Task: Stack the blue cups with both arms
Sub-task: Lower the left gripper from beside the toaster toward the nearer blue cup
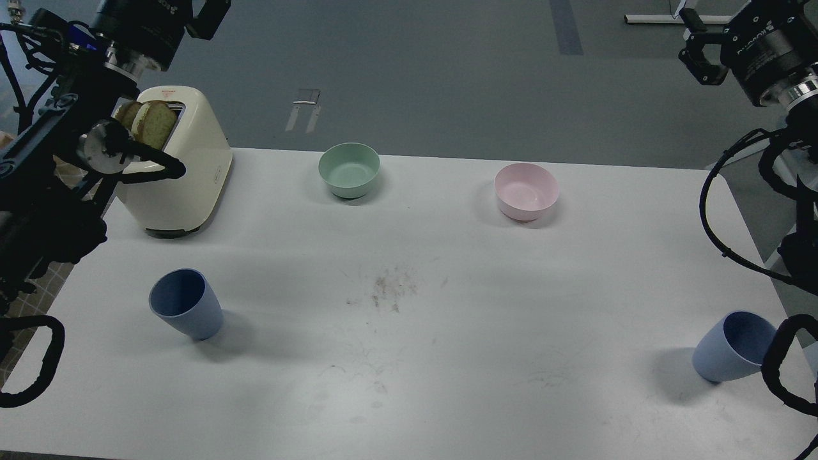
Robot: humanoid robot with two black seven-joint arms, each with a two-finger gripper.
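Observation:
Two blue cups stand upright on the white table (447, 383), far apart. The left blue cup (185, 305) is near the front left, and the right blue cup (732, 348) is near the front right edge, partly behind a black cable loop. My left gripper (208, 16) is high at the top left above the toaster, dark and cut off by the frame edge. My right gripper (698, 51) hangs high at the top right beyond the table, its two fingers apart and holding nothing. Both grippers are far from the cups.
A cream toaster (182, 172) with bread slices stands at the back left under my left arm. A mint-green bowl (349, 169) and a pink bowl (526, 190) sit along the back. Smudges (390, 291) mark the table's middle.

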